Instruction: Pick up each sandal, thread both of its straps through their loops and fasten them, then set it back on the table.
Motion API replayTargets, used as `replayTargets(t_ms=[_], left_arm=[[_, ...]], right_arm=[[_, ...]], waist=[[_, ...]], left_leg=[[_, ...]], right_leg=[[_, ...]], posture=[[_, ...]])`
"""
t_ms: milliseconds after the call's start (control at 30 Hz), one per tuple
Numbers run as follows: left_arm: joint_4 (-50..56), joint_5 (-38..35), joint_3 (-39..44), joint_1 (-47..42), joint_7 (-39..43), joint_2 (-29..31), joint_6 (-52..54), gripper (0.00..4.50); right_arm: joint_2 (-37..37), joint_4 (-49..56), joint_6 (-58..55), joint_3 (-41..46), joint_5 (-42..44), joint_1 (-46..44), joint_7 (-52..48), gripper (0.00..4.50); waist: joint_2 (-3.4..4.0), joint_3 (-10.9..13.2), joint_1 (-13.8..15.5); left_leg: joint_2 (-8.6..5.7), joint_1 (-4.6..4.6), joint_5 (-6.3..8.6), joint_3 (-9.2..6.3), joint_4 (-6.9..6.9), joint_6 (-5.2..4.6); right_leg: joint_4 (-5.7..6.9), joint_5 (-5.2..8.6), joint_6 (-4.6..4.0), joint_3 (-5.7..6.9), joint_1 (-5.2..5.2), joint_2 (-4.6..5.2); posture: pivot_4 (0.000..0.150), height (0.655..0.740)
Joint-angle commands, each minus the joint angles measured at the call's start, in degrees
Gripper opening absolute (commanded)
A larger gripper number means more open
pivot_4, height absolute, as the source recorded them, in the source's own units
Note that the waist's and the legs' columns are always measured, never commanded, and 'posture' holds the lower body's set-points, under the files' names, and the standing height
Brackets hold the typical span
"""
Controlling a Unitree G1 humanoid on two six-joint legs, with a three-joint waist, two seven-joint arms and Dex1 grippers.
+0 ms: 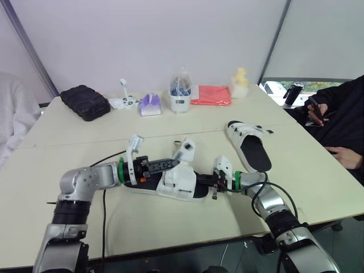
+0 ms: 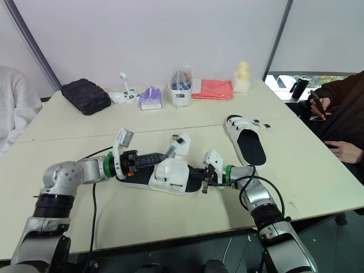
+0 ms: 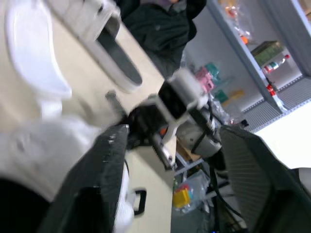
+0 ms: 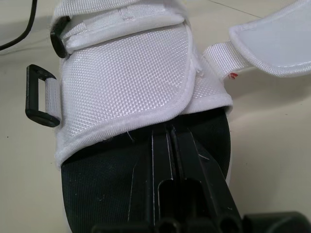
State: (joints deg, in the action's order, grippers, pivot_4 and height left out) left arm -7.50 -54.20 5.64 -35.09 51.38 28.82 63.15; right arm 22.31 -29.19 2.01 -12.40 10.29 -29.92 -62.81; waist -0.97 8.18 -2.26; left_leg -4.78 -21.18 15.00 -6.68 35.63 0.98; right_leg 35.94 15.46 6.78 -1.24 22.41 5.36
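Observation:
A white sandal (image 1: 170, 185) with a black footbed lies at the table's middle near the front edge. One of its straps (image 1: 185, 149) stands up loose, and a black loop (image 4: 41, 96) sticks out beside its front flap. My left gripper (image 1: 173, 163) hovers open just over the sandal's upper, pointing at the raised strap. From the other side my right gripper (image 4: 167, 127) lies shut on the footbed, its tips under the edge of the white flap. The second sandal (image 1: 249, 145) rests flat further back on the right, apart from both grippers.
Along the table's back stand a black pouch (image 1: 85, 102), a purple tissue pack (image 1: 150, 105), a white container (image 1: 180, 94), a red cloth (image 1: 211, 95) and a yellow object (image 1: 240, 79). A person (image 1: 341, 119) sits at the right edge. A black cable (image 1: 104, 199) crosses the front left.

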Motion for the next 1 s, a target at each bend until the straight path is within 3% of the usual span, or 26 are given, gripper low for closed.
replayTargets(t_ms=[33, 200, 333, 533, 1000], left_arm=[[-1.30, 5.56, 0.69, -4.01, 3.08, 3.14, -8.11, 2.79], [-4.97, 22.10, -9.36, -6.31, 7.97, 6.58, -25.40, 2.79], [-15.38, 26.77, -10.08, -10.10, 8.59, 3.77, -30.94, 2.79], [-32.45, 28.47, -8.27, -16.72, 12.57, -0.25, -31.25, 2.79], [-41.79, 30.53, -5.63, -19.59, 16.70, -4.34, -30.15, 2.79]], right_arm=[[0.61, -4.49, -2.19, -2.73, -4.79, 2.81, 1.18, 0.00], [0.64, -4.29, -2.21, -2.74, -4.78, 3.10, 1.24, 0.00], [0.43, -4.57, -2.12, -2.70, -4.81, 2.83, 1.32, 0.00], [0.15, -4.58, -2.17, -2.87, -4.89, 2.44, 1.49, 0.00], [0.13, -3.17, -2.61, -2.92, -4.74, 3.48, 2.26, 0.00]], waist=[[0.00, 0.00, 0.00], [0.03, -0.02, 0.08], [0.02, -0.02, 0.19], [-0.01, -0.01, -0.12], [-0.04, -0.01, -0.18]], left_leg=[[-0.01, 0.00, 0.00, 0.00, 0.00, 0.01], [-0.01, 0.04, 0.00, 0.01, -0.04, 0.05], [-0.02, 0.04, 0.00, 0.01, -0.05, 0.04], [-0.03, -0.02, -0.01, -0.01, -0.04, 0.03], [-0.02, -0.06, -0.01, -0.03, -0.03, 0.03]], right_leg=[[0.00, 0.00, 0.00, 0.00, -0.01, 0.01], [-0.06, 0.00, -0.01, 0.00, -0.05, 0.02], [-0.05, 0.00, -0.01, 0.00, -0.04, 0.02], [-0.03, -0.01, 0.02, 0.04, 0.02, -0.10], [0.09, -0.02, 0.05, 0.03, 0.11, -0.14]], posture=[[0.150, 0.7400], [0.150, 0.7400], [0.150, 0.7400], [0.150, 0.7400], [0.150, 0.7400]])
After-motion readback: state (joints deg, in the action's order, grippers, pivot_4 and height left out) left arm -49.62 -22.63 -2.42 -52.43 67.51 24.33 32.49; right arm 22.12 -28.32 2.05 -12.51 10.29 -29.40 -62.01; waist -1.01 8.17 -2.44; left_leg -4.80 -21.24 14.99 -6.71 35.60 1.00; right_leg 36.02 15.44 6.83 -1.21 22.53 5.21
